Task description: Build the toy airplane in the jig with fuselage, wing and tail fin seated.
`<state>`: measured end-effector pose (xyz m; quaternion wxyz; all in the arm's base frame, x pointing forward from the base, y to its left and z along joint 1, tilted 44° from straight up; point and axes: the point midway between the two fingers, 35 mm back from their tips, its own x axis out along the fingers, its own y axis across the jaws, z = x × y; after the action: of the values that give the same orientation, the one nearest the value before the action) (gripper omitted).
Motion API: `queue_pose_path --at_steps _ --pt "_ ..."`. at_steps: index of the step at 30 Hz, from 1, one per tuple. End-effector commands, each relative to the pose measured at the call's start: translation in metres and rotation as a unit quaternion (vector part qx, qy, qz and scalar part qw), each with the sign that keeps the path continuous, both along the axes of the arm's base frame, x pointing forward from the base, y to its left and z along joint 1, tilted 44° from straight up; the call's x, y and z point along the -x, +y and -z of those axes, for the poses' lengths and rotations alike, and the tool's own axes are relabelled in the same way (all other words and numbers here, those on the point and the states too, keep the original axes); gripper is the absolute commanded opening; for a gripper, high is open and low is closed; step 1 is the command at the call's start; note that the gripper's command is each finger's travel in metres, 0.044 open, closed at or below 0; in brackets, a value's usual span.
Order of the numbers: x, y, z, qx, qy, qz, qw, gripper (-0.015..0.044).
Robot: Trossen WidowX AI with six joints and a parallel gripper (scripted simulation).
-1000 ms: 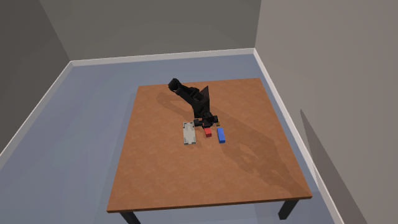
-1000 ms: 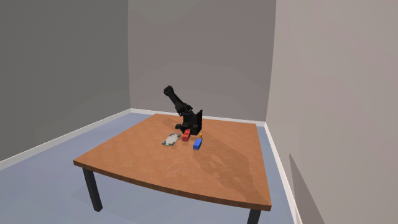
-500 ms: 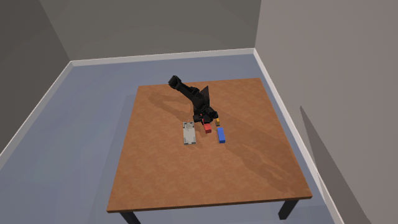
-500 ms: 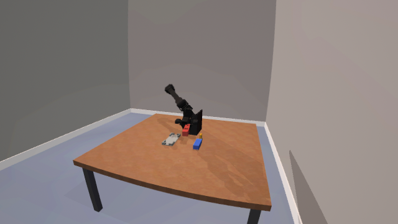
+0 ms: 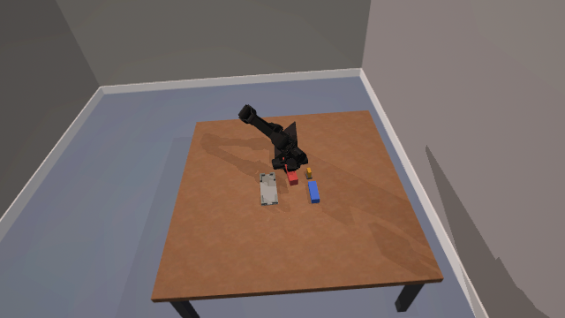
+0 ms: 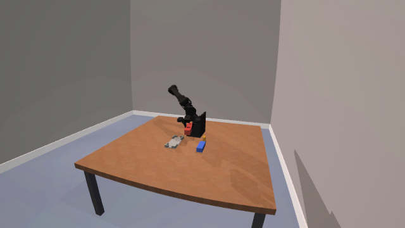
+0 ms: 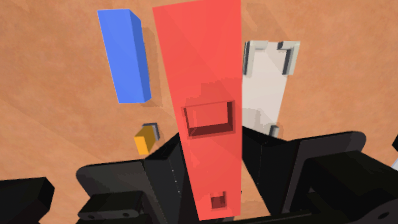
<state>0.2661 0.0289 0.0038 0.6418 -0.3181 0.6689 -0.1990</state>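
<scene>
Jig: pale grey cradle (image 5: pixel 268 190) (image 6: pixel 173 142) (image 7: pixel 265 92), laid on the surface (image 5: pixel 274 247) (image 6: pixel 177 171) (image 7: pixel 40 65) at the left in the top and exterior views; raised brackets at its corners; no part seated in it.

Fuselage: red bar (image 5: pixel 292 177) (image 6: pixel 188 129) (image 7: pixel 205 75), held up off the surface between cradle and wing. Two sockets are shown on its upper face in the wrist view, the larger near mid-length, the smaller near the tail end. Both are unfilled.

Pincer (image 5: pixel 290 167) (image 6: pixel 188 121) (image 7: pixel 208 129): clamped on the fuselage, toward its tail end; the longer stretch of the bar is left projecting forward, away from the arm's base.

Tail fin: small orange piece (image 5: pixel 309 171) (image 6: pixel 204 138) (image 7: pixel 145 140), set down nearer the arm's base than the wing; not fitted.

Wing: blue block (image 5: pixel 313 193) (image 6: pixel 200 146) (image 7: pixel 125 57), laid at the right, well apart from the cradle; not fitted.

Relation governing the next move: the cradle is placed to the left of the held fuselage in the top view, its long axis roughly matched to the bar's. A sideways carry and a slight turn are probably required, then a level lowering; with the grip so far back, a dipped nose might be caught on a bracket.
</scene>
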Motion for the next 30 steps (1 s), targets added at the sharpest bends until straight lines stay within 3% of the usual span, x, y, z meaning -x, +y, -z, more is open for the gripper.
queue_pose_path --at_steps 1,30 --pt "-0.003 -0.009 -0.004 -0.005 -0.004 0.004 1.000 0.0000" --pt "-0.004 -0.092 -0.027 -0.016 -0.044 0.049 0.998 0.0000"
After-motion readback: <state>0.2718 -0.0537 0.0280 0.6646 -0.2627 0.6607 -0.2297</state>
